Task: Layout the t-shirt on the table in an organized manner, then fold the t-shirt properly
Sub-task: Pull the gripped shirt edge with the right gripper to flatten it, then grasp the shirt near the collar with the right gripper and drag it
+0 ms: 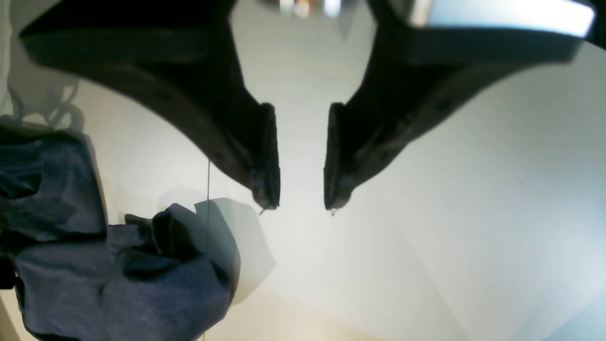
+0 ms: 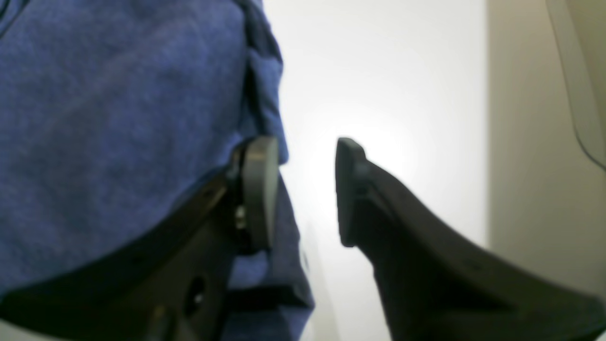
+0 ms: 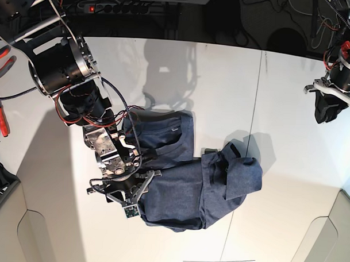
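navy t-shirt (image 3: 187, 183), one, rumpled on one white table (image 3: 288, 169); two pincers, left pincer (image 1: 301, 206) and right pincer (image 2: 305, 189), both agape, empty

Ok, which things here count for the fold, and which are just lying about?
For the job:
- t-shirt, crumpled
- table
- right tool, open at the shirt's edge
- left tool, open, away from the shirt

Lying about:
- red-handled pliers, at the table's side
- power strip, behind the table

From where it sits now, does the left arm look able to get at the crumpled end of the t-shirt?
Probably yes: the left gripper hangs open over bare table, the t-shirt bunched off to one side with nothing between them.
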`<state>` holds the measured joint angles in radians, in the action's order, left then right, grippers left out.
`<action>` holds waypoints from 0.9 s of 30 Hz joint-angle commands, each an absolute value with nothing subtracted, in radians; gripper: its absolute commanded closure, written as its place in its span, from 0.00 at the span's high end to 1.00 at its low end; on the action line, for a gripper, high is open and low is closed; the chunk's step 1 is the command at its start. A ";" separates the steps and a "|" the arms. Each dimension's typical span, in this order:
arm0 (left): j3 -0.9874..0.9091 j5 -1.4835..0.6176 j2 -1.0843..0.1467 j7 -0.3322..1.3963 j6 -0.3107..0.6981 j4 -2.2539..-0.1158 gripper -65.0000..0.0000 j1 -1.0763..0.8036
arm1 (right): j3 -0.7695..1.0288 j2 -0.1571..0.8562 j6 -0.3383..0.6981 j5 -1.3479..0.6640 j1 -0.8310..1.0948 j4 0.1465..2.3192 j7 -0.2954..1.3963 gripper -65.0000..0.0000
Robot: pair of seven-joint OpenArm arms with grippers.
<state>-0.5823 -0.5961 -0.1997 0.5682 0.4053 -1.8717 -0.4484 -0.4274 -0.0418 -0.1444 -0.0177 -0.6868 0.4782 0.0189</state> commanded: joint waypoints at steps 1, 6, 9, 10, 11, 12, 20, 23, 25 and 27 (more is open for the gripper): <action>-0.587 -0.610 -0.211 0.544 0.416 -1.889 0.30 -0.447 | -0.424 -0.044 -0.145 -0.027 -0.722 0.479 -0.009 0.32; -0.587 -0.610 -0.211 0.544 0.416 -1.889 0.30 -0.447 | -0.424 -0.044 -0.128 -0.027 -0.722 0.430 -0.070 0.27; -0.587 -0.610 -0.211 0.543 0.416 -1.889 0.30 -0.446 | -0.424 -0.044 -0.128 -0.027 -0.722 0.426 -0.080 0.05; -0.587 -0.610 -0.211 0.543 0.416 -1.889 0.30 -0.446 | -0.424 -0.044 -0.128 -0.027 -0.723 0.426 -0.081 0.00; -0.587 -0.610 -0.211 0.543 0.416 -1.889 0.30 -0.446 | -0.424 -0.044 -0.128 -0.027 -0.723 0.426 -0.088 0.00; -0.587 -0.610 -0.211 0.543 0.416 -1.889 0.30 -0.446 | -0.424 -0.044 -0.131 -0.027 -0.722 0.426 -0.097 0.00; -0.587 -0.609 -0.212 0.543 0.416 -1.888 0.30 -0.434 | -0.425 -0.050 -0.173 -0.026 -0.706 0.451 -0.156 0.00; -0.587 -0.609 -0.212 0.543 0.416 -1.888 0.30 -0.429 | -0.425 -0.049 -0.184 -0.025 -0.662 0.515 -0.102 0.00; -0.587 -0.609 -0.212 0.543 0.416 -1.888 0.30 -0.429 | -0.425 -0.049 -0.183 -0.026 -0.619 0.570 -0.065 0.00; -0.587 -0.609 -0.212 0.543 0.416 -1.888 0.30 -0.429 | -0.425 -0.049 -0.182 -0.026 -0.573 0.626 -0.051 0.00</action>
